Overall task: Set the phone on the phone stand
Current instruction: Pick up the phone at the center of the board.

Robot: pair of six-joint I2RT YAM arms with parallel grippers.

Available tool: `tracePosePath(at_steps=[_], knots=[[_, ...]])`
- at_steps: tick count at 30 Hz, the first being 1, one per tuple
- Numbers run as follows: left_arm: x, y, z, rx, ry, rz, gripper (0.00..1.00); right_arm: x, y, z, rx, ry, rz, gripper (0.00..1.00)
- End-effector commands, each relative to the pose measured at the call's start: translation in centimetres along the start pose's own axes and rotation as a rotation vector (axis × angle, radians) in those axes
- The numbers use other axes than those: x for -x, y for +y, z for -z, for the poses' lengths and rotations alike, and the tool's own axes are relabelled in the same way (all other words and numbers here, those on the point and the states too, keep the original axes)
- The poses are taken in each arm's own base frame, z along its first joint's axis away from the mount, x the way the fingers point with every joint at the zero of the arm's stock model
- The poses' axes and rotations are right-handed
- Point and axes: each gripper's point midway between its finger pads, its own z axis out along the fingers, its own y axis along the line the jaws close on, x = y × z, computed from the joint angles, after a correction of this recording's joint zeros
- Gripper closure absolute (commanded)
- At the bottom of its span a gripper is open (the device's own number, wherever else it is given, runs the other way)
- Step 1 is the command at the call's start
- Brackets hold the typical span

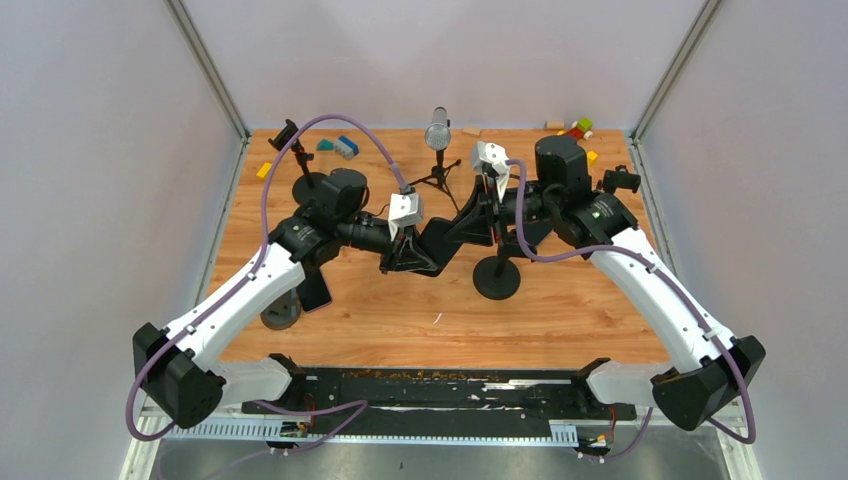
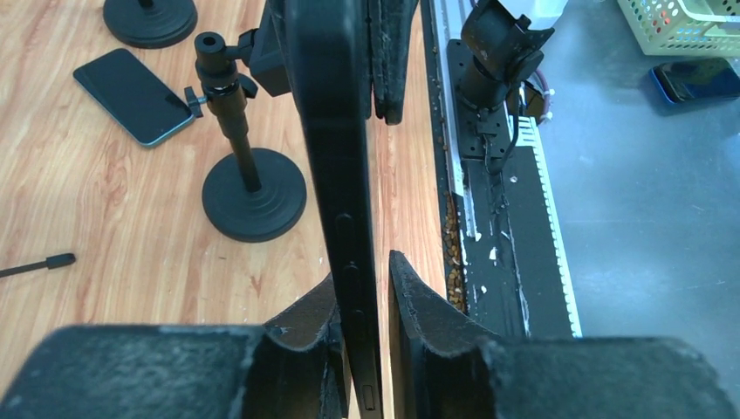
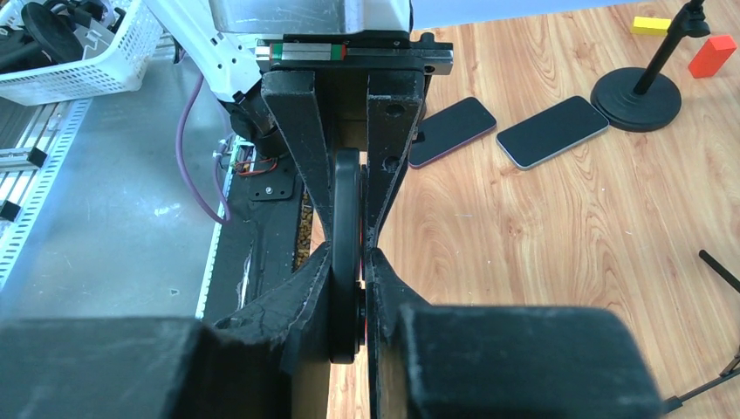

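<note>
A black phone (image 1: 450,235) hangs edge-on above the table's middle, between both arms. My right gripper (image 1: 483,215) is shut on one end of it; in the right wrist view that gripper (image 3: 347,253) pinches the phone (image 3: 346,192). My left gripper (image 2: 365,271) straddles the other end of the phone (image 2: 336,131). One finger (image 2: 318,305) touches it, and a thin strip of wood shows beside the other finger (image 2: 419,297). The black phone stand (image 1: 497,275) rises to the right of the phone; it also shows in the left wrist view as a stand (image 2: 253,196) with its clamp on top.
A second stand (image 1: 308,185) and a microphone on a tripod (image 1: 437,135) are at the back, with toy blocks (image 1: 575,128) along the far edge. Spare phones lie flat: one phone (image 2: 131,94) past the stand, two phones (image 3: 551,131) near the left arm.
</note>
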Motion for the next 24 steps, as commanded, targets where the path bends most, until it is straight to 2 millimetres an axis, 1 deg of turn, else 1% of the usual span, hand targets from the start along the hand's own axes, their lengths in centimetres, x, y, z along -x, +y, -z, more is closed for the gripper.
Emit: tracePosePath(at_steps=[1, 4, 6, 7, 8, 10, 11, 12, 13, 14, 16, 17, 18, 19, 20, 24], knots=[[0.9, -0.6, -0.3, -0.034, -0.032, -0.01, 0.77, 2.6, 0.3, 0.3, 0.014, -0.053, 0.102, 1.0], [0.9, -0.7, -0.2, -0.031, -0.034, -0.011, 0.83, 2.7, 0.3, 0.4, 0.01, -0.053, 0.108, 1.0], [0.8, -0.7, -0.2, -0.024, -0.037, -0.009, 0.9, 2.7, 0.2, 0.4, 0.01, -0.053, 0.108, 1.0], [0.9, -0.6, -0.2, -0.017, -0.043, -0.015, 0.97, 2.7, 0.2, 0.4, 0.008, -0.053, 0.109, 1.0], [1.0, -0.6, -0.1, -0.011, -0.048, -0.01, 0.99, 2.8, 0.1, 0.4, 0.005, -0.053, 0.11, 1.0], [1.1, -0.5, -0.1, 0.002, -0.064, -0.006, 1.0, 2.8, 0.0, 0.4, -0.003, -0.052, 0.108, 1.0], [1.1, -0.4, -0.1, 0.012, -0.071, -0.004, 1.0, 2.8, -0.1, 0.4, -0.009, -0.051, 0.108, 0.97], [1.3, -0.4, 0.1, 0.019, -0.081, -0.008, 1.0, 2.8, -0.3, 0.4, -0.021, -0.05, 0.106, 0.92], [1.5, -0.3, 0.1, 0.03, -0.094, -0.002, 1.0, 2.8, -0.5, 0.4, -0.033, -0.048, 0.103, 0.84], [1.8, -0.1, 0.3, 0.041, -0.106, -0.004, 1.0, 2.7, -0.8, 0.4, -0.047, -0.045, 0.1, 0.73], [2.4, 0.2, 0.7, 0.062, -0.136, -0.004, 1.0, 2.6, -1.2, 0.5, -0.072, -0.04, 0.093, 0.54], [2.7, 0.5, 0.9, 0.075, -0.152, 0.0, 1.0, 2.5, -1.3, 0.5, -0.079, -0.039, 0.089, 0.36], [3.1, 0.6, 1.1, 0.082, -0.164, -0.003, 1.0, 2.4, -1.4, 0.5, -0.087, -0.038, 0.084, 0.24], [3.3, 0.9, 1.4, 0.095, -0.18, -0.01, 1.0, 2.5, -1.4, 0.6, -0.092, -0.039, 0.082, 0.18], [3.9, 0.9, 1.7, 0.103, -0.2, -0.024, 1.0, 2.5, -1.5, 0.6, -0.096, -0.039, 0.078, 0.15], [5.2, 1.1, 2.5, 0.127, -0.241, -0.044, 1.0, 2.8, -1.6, 0.8, -0.116, -0.057, 0.057, 0.14]])
